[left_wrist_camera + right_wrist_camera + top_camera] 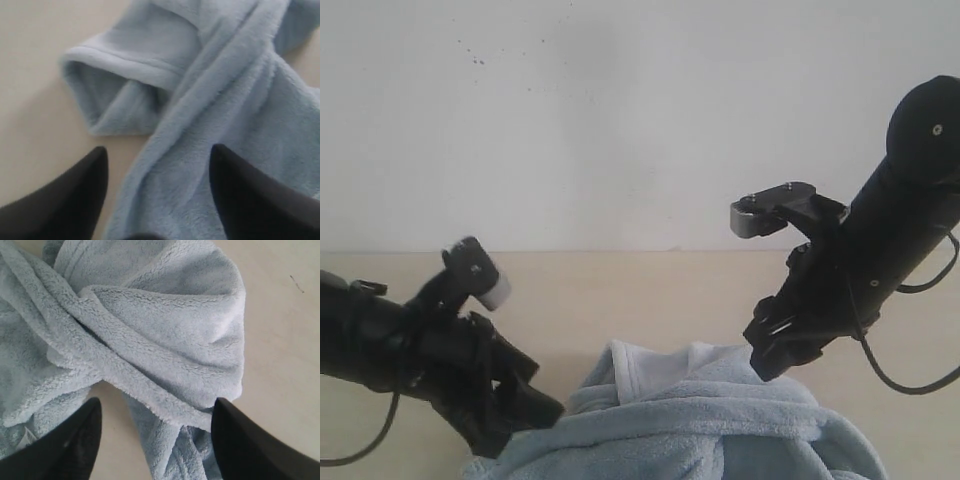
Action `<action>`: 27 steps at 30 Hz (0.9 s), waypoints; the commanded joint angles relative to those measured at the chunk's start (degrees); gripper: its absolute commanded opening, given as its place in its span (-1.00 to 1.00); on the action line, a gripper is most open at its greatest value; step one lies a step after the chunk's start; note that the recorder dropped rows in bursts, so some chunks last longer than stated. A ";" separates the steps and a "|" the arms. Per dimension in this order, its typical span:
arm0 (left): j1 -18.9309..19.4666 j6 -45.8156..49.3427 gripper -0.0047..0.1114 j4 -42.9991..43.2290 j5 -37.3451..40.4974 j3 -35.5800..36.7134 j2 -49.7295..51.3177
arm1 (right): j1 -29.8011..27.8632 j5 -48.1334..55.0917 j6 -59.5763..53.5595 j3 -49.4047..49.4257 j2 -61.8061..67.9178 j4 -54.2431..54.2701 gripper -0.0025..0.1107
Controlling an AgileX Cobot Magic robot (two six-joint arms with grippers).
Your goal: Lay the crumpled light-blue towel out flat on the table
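The light-blue towel (690, 415) lies crumpled in twisted folds on the beige table (620, 290), at the bottom middle of the exterior view. My left gripper (535, 400) hovers at the towel's left edge, open, its dark fingers (75, 195) straddling a thick fold of the towel (200, 125) without closing on it. My right gripper (775, 355) hangs just above the towel's far right part, open, with the towel (150, 330) below and between its fingers (250, 440). A bit of white tag (25, 439) peeks out beside one right finger.
A white speckled wall (620, 120) rises behind the table's far edge. Bare table (280, 340) shows beside the towel's right side and to its left (35, 100). Black cables (905, 385) hang from the right arm.
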 commanded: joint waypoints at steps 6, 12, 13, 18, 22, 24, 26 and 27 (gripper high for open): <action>-0.11 19.23 0.18 -5.73 13.62 -6.11 14.01 | -0.08 -3.30 -3.68 -0.10 -0.37 12.02 0.11; -0.11 19.23 0.18 -3.38 10.04 -7.49 17.41 | -0.08 -3.30 -3.78 -0.10 -0.37 13.05 0.11; -0.11 19.23 0.18 -3.37 9.39 -7.49 17.51 | -0.08 -3.30 -3.78 -0.10 -0.37 13.36 0.11; -0.11 19.23 0.18 -3.37 4.60 -7.61 17.63 | -0.08 -3.30 -3.78 -0.10 -0.37 14.02 0.11; -0.11 19.23 0.18 -3.37 2.45 -7.61 17.63 | -0.08 -3.08 -3.78 -0.10 -0.37 14.11 0.11; -0.11 19.23 0.18 -3.37 2.45 -7.61 17.63 | -0.08 -3.08 -3.78 -0.10 -0.37 14.14 0.11; -0.11 19.23 0.18 -3.37 1.85 -7.61 17.63 | -0.08 -3.08 -3.78 -0.10 -0.37 14.14 0.11; -0.11 19.23 0.18 -3.37 1.45 -7.61 17.63 | -0.08 -3.08 -3.78 -0.10 -0.37 14.14 0.11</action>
